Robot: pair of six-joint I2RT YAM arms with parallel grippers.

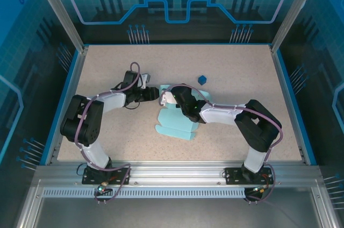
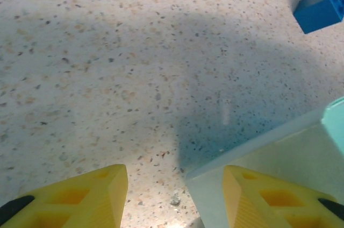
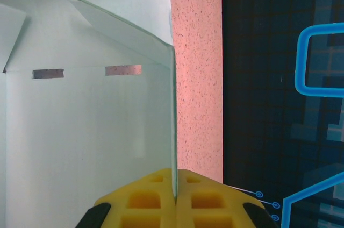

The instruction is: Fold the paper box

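The paper box (image 1: 176,125), a pale sky-blue card sheet, lies mid-table with its far part lifted. My right gripper (image 1: 166,99) is shut on it. In the right wrist view the yellow fingertips (image 3: 156,198) pinch a thin upright flap edge-on, and the paper box (image 3: 80,131) spreads to the left with two slots. My left gripper (image 1: 155,94) faces it from the left, open. In the left wrist view the left gripper (image 2: 174,196) has its yellow fingers (image 2: 80,198) apart; a corner of the paper box (image 2: 290,150) reaches between them, beside the right finger.
A tiny dark blue cube (image 1: 202,79) sits on the speckled table (image 1: 242,72) behind the grippers, and the same cube (image 2: 320,8) is at the upper right of the left wrist view. Blue rails edge the table on three sides.
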